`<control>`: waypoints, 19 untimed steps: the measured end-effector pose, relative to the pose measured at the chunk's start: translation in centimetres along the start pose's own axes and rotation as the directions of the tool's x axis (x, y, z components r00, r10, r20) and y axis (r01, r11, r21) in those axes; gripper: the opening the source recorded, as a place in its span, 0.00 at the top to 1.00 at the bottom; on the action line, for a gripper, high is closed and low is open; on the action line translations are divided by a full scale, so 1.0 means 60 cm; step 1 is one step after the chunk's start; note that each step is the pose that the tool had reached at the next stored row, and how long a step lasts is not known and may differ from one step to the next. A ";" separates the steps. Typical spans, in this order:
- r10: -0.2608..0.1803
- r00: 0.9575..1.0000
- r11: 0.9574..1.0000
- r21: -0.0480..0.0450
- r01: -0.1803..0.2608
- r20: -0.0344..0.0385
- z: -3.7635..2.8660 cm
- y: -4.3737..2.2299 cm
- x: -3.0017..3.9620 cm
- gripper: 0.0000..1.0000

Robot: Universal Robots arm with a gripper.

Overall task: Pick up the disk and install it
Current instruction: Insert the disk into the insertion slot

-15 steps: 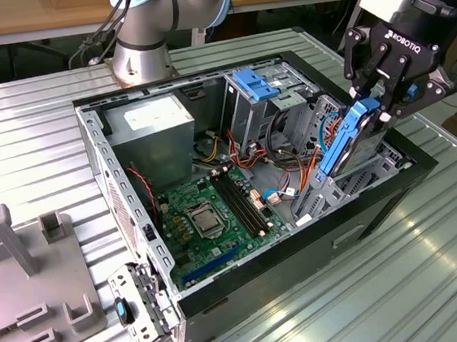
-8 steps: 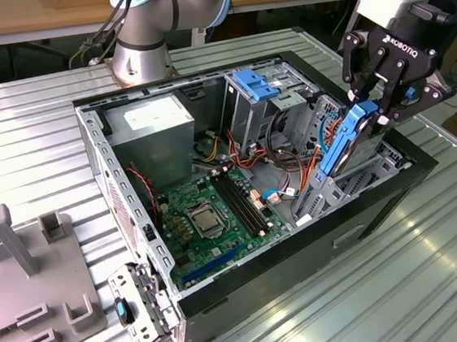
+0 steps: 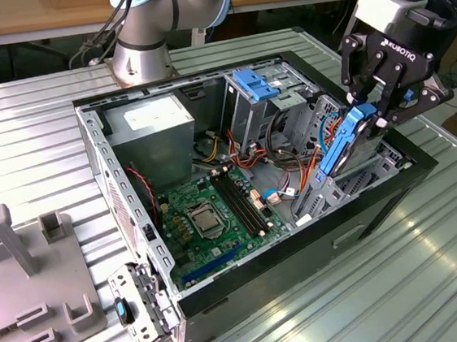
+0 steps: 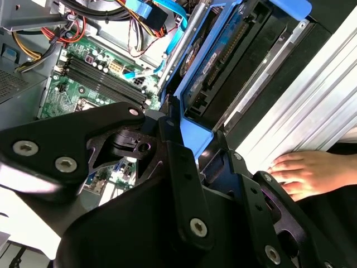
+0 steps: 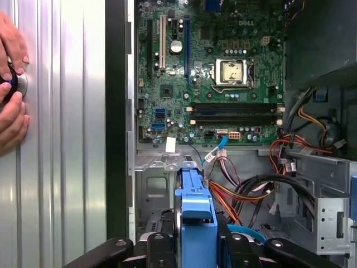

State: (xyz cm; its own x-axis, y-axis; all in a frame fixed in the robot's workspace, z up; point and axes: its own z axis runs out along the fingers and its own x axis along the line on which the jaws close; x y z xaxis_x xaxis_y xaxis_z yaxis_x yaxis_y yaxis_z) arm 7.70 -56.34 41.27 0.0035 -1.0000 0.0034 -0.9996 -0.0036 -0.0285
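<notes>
The computer case (image 3: 379,200) is laid open on the table (image 3: 371,287). Inside the case, the motherboard (image 3: 208,214) is set on the floor, with the power supply (image 3: 154,126) behind it and the drive cage (image 3: 269,93) toward the exterior view's right. Over that end of the case, the disk (image 3: 341,141) is held tilted in the gripper (image 3: 370,115). The arm's base (image 3: 142,49) is mounted behind the case, a plate with holders (image 3: 36,281) is laid at its left in the exterior view, and a hand (image 5: 12,120) is rested just outside its wall.

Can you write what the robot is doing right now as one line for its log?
gripper: shut on disk | disk: tilted, above open computer case, exterior view's right end | person's hand: on table beside case
</notes>
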 end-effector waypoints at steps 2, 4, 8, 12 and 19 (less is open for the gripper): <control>0.000 1.000 1.000 0.000 0.000 0.000 0.003 0.000 0.000 0.63; 0.000 1.000 1.000 0.000 0.000 0.000 0.005 0.000 0.000 0.63; 0.000 1.000 1.000 0.000 0.000 0.000 0.009 0.000 0.000 0.63; 0.000 1.000 1.000 0.000 0.000 0.000 0.012 0.000 0.000 0.63; 0.000 1.000 1.000 0.000 0.000 0.000 0.019 0.001 0.000 0.63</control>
State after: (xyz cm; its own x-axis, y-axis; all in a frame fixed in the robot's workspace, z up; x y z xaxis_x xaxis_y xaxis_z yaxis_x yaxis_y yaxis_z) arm 7.70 -56.34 40.16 0.0035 -1.0000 0.0034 -0.9996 -0.0036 -0.0285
